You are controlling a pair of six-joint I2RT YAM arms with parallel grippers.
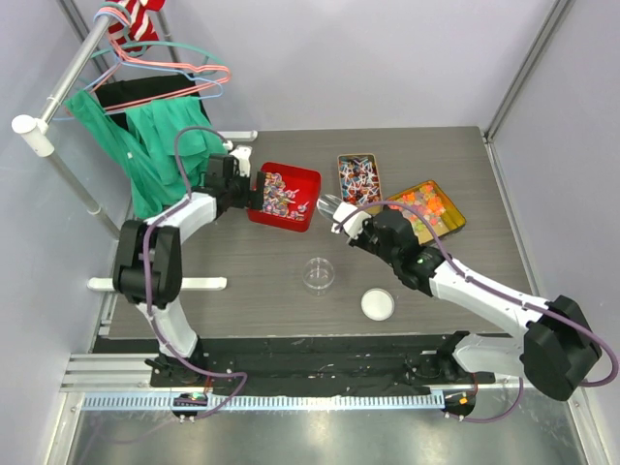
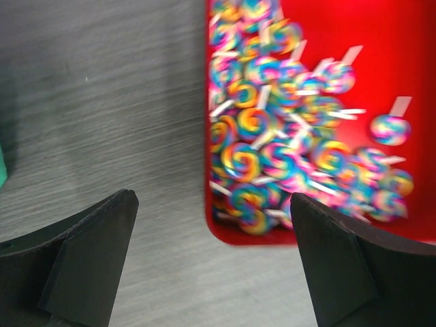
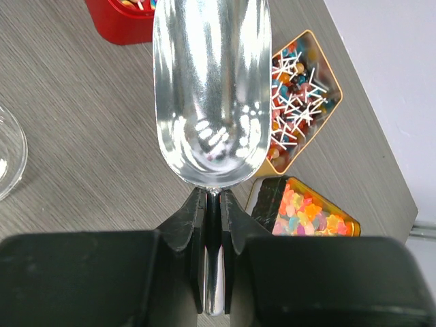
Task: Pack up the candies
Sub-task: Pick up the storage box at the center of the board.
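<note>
The candies (image 1: 281, 192) are small swirl-coloured sweets on white sticks, heaped in a red tray (image 1: 283, 224) at the table's back left. In the left wrist view the candies (image 2: 272, 136) fill the tray's (image 2: 381, 41) near left corner. My left gripper (image 1: 242, 184) hovers at the tray's left edge, its jaws (image 2: 211, 197) wide open and empty, straddling that corner from above. My right gripper (image 1: 347, 218) is shut on the handle of a shiny metal scoop (image 1: 327, 205). The scoop's bowl (image 3: 211, 88) is empty and points toward the tray (image 3: 119, 27); the gripper (image 3: 213, 194) pinches its thin stem.
A gold tin of red-and-blue sweets (image 1: 358, 179) (image 3: 300, 88) and a gold tin of orange, yellow and green pieces (image 1: 431, 208) (image 3: 306, 211) stand right of the red tray. A clear glass dish (image 1: 318, 275) (image 3: 8, 157) and a white lid (image 1: 378, 304) lie nearer. Green cloth (image 1: 155, 145) hangs at the left.
</note>
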